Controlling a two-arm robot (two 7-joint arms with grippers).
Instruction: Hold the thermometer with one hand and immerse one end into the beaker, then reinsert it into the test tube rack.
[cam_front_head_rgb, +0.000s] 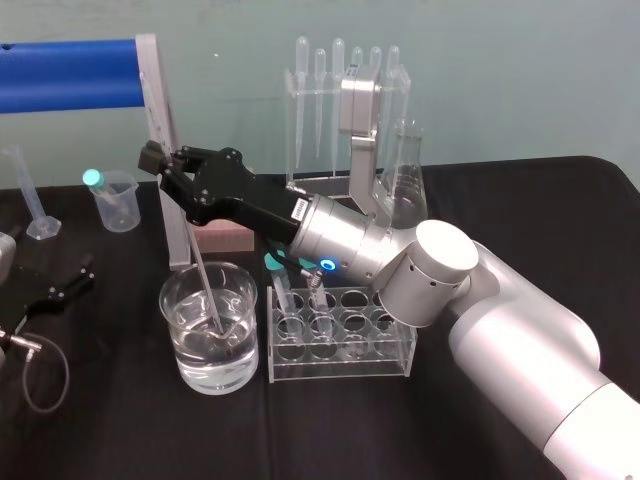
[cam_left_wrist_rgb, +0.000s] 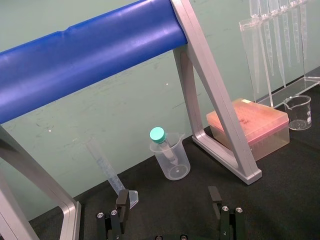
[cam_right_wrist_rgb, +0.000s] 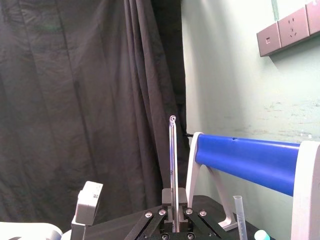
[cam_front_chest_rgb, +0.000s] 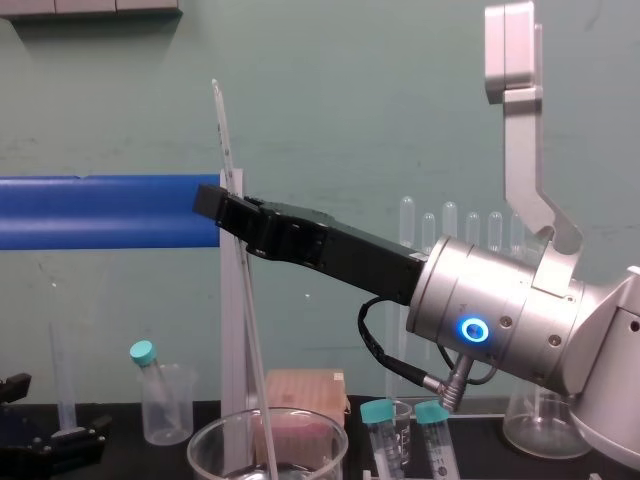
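Black counter (cam_front_head_rgb: 120, 420), near edge: beaker (cam_front_head_rgb: 178, 300) just beside test tube rack (cam_front_head_rgb: 340, 368). Thermometer (cam_front_head_rgb: 201, 272), tilted, lower end in the beaker's water, clamped in right gripper (cam_front_head_rgb: 168, 158) jaws above. Left gripper (cam_left_wrist_rgb: 168, 196) parked at left, jaws apart. Blue-barred frame (cam_front_head_rgb: 65, 75) close behind.

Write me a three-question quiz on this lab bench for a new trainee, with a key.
1. True or false: the lower end of the long, thin whitish glass thermometer is inside the large, wide clear glass beaker.
2. What does the right claw, long and black, grip? A. nothing B. the thermometer C. the beaker's rim
3. Fill the blank: the left claw, parked at the robot's left, has its fingers ____.

Key: 1 true; 2 B; 3 open.
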